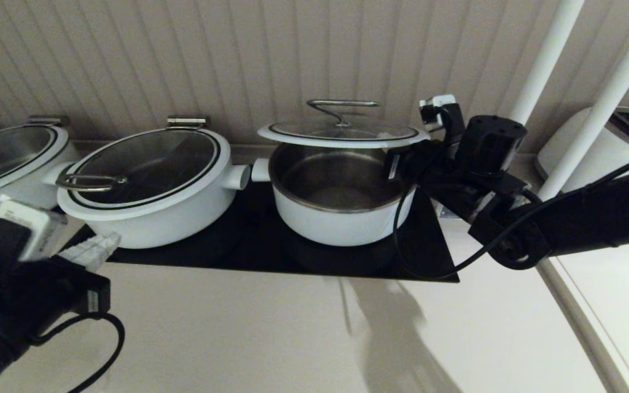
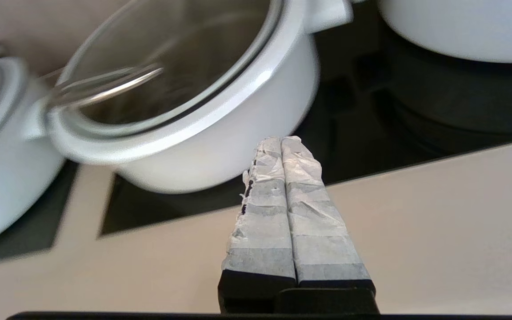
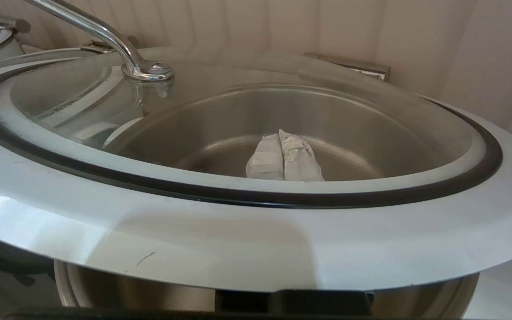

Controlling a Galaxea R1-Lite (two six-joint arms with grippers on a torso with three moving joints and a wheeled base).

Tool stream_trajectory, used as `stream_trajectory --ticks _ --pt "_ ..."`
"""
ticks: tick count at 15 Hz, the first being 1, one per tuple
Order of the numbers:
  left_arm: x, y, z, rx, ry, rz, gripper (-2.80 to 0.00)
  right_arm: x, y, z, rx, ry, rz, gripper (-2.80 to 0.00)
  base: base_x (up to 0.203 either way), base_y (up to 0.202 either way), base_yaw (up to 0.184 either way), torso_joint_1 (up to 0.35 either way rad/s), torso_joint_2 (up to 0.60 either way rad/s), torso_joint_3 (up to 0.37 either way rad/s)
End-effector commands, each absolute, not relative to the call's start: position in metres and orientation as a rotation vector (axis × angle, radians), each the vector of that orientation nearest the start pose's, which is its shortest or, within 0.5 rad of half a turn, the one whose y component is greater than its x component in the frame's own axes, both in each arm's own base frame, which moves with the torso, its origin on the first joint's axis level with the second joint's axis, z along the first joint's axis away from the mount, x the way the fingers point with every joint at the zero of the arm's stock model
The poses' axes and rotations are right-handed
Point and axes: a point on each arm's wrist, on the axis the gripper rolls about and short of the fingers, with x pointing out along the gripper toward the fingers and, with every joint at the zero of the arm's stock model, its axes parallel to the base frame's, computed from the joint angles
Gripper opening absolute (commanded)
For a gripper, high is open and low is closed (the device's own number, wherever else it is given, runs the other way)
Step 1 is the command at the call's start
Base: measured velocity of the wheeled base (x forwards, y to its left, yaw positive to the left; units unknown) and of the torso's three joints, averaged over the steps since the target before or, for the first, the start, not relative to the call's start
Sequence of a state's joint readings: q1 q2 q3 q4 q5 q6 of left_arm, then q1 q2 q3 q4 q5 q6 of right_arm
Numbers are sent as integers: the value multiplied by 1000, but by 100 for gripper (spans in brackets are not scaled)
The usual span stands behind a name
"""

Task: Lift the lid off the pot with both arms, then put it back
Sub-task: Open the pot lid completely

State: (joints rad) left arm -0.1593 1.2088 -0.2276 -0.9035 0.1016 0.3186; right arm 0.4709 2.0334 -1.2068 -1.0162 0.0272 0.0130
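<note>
The lid is tilted up at the front above the open pot, its steel bar handle running 9 to 3 o'clock across the centre, and the gap between lid and pot rim is the relation the next move depends on, because the lid has only to swing down at the front to seat again. The right gripper is at the lid's 3 o'clock edge, its taped jaws pressed together under the glass, apparently propping the rim rather than pinching it. The left gripper is sitting well away at 8 o'clock over the desk with jaws together on nothing, so the right arm is the nearer.
</note>
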Motion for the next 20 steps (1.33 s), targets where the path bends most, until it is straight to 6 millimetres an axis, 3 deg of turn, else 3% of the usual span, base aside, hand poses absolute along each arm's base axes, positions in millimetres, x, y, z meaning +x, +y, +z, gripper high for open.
stream_trajectory --ticks 1,14,20 --pt "140 -16 174 319 24 -32 -280 364 186 213 58 -195 497 -280 0 0 0 0 0 0" --pt "39 0 137 198 -41 58 -280 377 185 227 66 -247 481 -280 0 0 0 0 0 0" --pt "-21 2 90 206 -20 46 -280 381 182 233 66 -252 471 -280 0 0 0 0 0 0"
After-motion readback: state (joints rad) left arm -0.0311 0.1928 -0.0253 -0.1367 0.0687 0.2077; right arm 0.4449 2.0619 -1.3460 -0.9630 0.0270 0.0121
